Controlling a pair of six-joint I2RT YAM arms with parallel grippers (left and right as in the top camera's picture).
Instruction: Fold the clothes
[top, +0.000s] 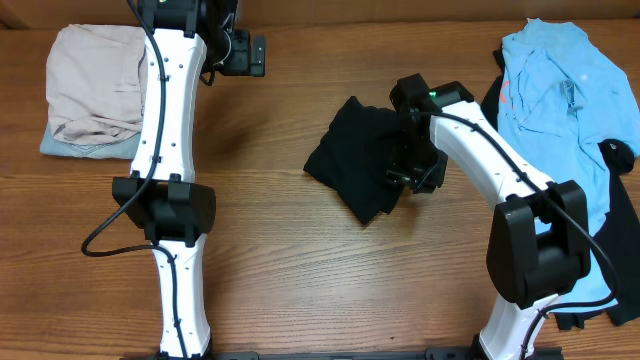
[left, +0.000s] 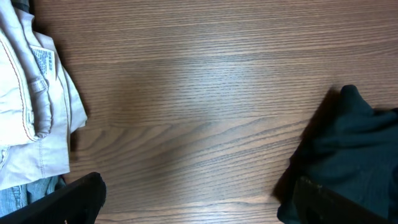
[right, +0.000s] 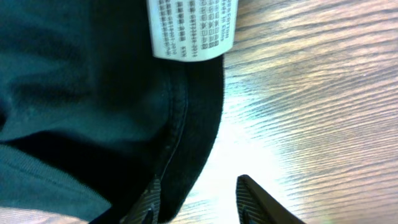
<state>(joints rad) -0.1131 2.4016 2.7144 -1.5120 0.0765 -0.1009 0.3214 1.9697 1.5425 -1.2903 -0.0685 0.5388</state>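
Observation:
A black garment (top: 358, 158) lies crumpled at the table's middle. My right gripper (top: 402, 172) is low at its right edge. In the right wrist view the jaws (right: 199, 199) are open, with the garment's hem (right: 186, 124) beside the left finger and its white care label (right: 191, 28) at the top of the view. My left gripper (top: 252, 55) is open and empty over bare wood at the back. Its view shows the black garment (left: 354, 149) to the right.
A folded beige garment (top: 95, 85) lies on denim at the back left; it also shows in the left wrist view (left: 31, 106). A pile with a light blue shirt (top: 565, 100) and dark clothes (top: 625, 250) fills the right side.

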